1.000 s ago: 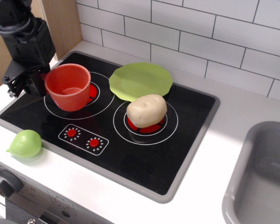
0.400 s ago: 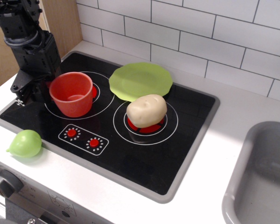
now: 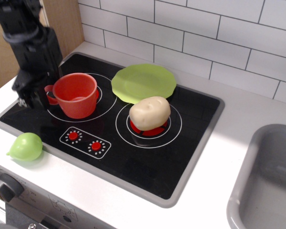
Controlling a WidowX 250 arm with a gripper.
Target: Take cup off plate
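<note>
The red-orange cup [image 3: 77, 97] stands upright on the left burner of the black stovetop [image 3: 133, 160]. Its loop handle points left. The lime-green plate [image 3: 143, 82] lies flat at the back of the stovetop, to the right of the cup and apart from it, with nothing on it. My black gripper [image 3: 33, 97] hangs just left of the cup, beside the handle. Its fingers look spread and hold nothing.
A beige potato [image 3: 149, 113] sits on the right burner, just in front of the plate. A small green pear [image 3: 25, 146] lies on the white counter at the front left. A grey sink [image 3: 267, 181] is at the right. A tiled wall runs behind.
The cup was held tilted above the left burner. It came down and now stands upright on the burner. My gripper has let go and drawn slightly left, uncovering the handle.
</note>
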